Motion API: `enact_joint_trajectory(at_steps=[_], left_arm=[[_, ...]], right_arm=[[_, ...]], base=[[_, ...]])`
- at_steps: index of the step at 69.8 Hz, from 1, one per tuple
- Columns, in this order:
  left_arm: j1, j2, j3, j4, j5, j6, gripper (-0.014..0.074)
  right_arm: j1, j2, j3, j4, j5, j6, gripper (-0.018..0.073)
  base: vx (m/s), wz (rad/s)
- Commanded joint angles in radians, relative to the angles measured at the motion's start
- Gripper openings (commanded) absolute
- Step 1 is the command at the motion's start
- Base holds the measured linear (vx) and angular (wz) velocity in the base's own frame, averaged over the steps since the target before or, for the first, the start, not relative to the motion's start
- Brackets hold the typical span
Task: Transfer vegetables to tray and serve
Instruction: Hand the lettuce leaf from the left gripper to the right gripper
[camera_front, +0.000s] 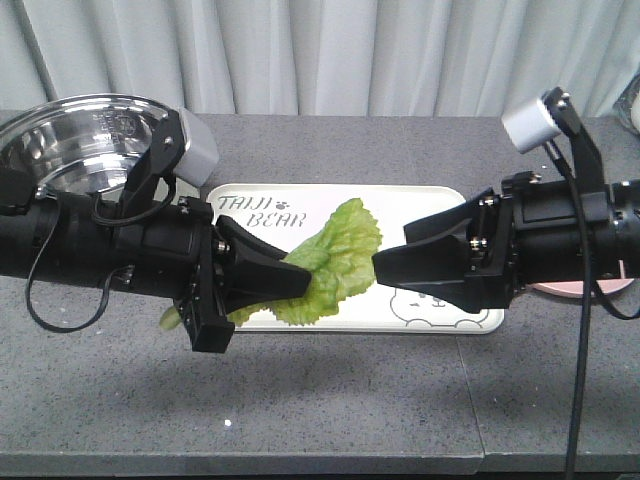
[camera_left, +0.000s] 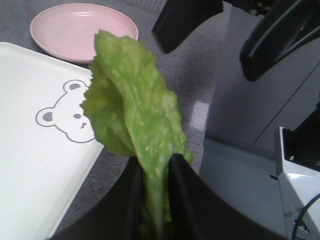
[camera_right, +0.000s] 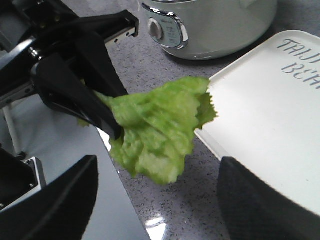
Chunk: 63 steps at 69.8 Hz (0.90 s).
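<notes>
The vegetables, one ruffled green lettuce leaf (camera_front: 340, 255) (camera_left: 135, 100) (camera_right: 160, 125), hang in the air with my left gripper (camera_front: 298, 282) (camera_left: 155, 172) shut on the stem end. The leaf droops over the front edge of the cream-white tray (camera_front: 420, 200) (camera_left: 30, 165) (camera_right: 270, 115), which lies flat on the grey counter with its bear drawing showing. Facing the leaf from the right, my right gripper (camera_front: 392, 252) (camera_right: 157, 200) is open, its fingers wide apart with nothing between them, a short way from the leaf's free end.
A steel pot (camera_front: 80, 140) (camera_right: 210, 25) stands at the back left of the counter. A round pink plate (camera_left: 82, 30) (camera_front: 590, 288) lies right of the tray, mostly under my right arm. The counter's front edge runs well in front of both grippers.
</notes>
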Motion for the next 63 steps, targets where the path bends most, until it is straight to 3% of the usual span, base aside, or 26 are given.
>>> enact_joint_trajectory(at_steps=[1,29,63], left_arm=[[-0.006,-0.027,-0.021,-0.075,0.034,0.009,0.0091],[-0.006,-0.027,-0.021,-0.135,0.136,0.102,0.0091],[-0.006,-0.027,-0.021,-0.195,0.139,0.105,0.0091]], right_arm=[[0.001,0.007,-0.033,0.123,0.034,-0.051,0.0509],[0.001,0.077,-0.033,0.233,0.067,-0.128,0.0509],[0.001,0.078,-0.033,0.242,0.117,-0.131,0.0507]], base=[[0.0,0.0],[0.0,0.0],[0.0,0.0]])
